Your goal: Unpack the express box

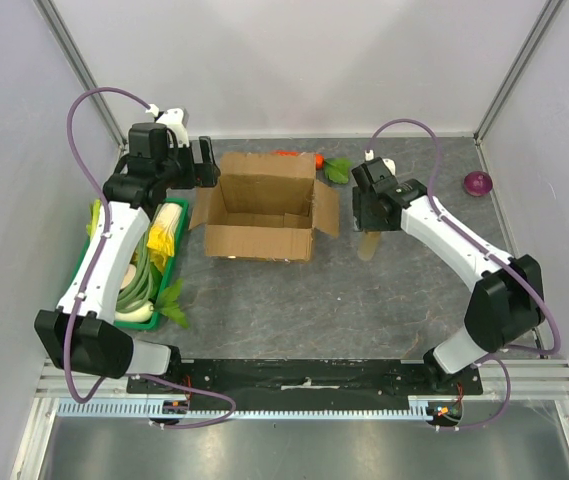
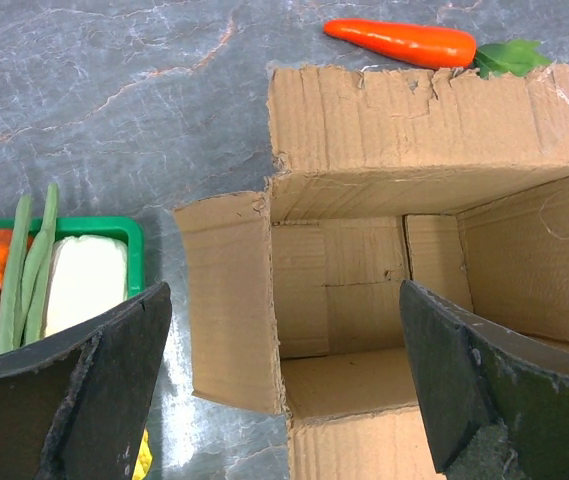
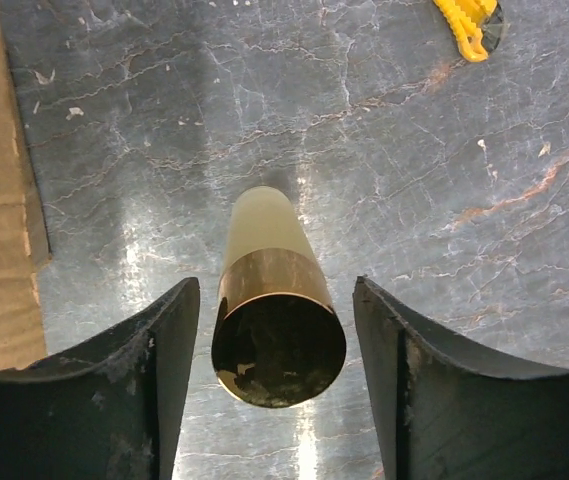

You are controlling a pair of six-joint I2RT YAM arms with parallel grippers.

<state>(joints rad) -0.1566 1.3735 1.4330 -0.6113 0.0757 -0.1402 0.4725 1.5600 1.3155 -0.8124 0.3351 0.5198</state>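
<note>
While the express box (image 1: 264,205) is sitting with all four flaps splayed open between the two arms, the overhead view is showing the left end effector (image 1: 204,163) hanging just beside the box's left flap. The right end effector (image 1: 372,215) is hovering just off the right flap, directly over a tan cylinder (image 1: 367,245) standing on the bench (image 1: 294,310). A carrot (image 1: 299,155) is lying beyond the far flap, apart from both end effectors, and a purple onion (image 1: 477,183) is resting well out past the right one. A green tray (image 1: 171,268) of vegetables is lying under the left arm, back from its end effector.

From the left wrist, the left end effector (image 2: 284,290) is gaping wide, released and grasping nothing, with the box's mouth lying directly below it. What is showing inside is bare cardboard, though the fingers (image 2: 494,390) are hiding part of the near side.

From the right wrist, the right end effector (image 3: 276,300) is straddling the cylinder (image 3: 276,300). A sliver of bench is showing on either side, so it is reading as released rather than clenched.

Judging by this, the unpacking is looking nearly or wholly finished. The box is open and seemingly emptied, leaving little beyond drawing clear of the cylinder.
</note>
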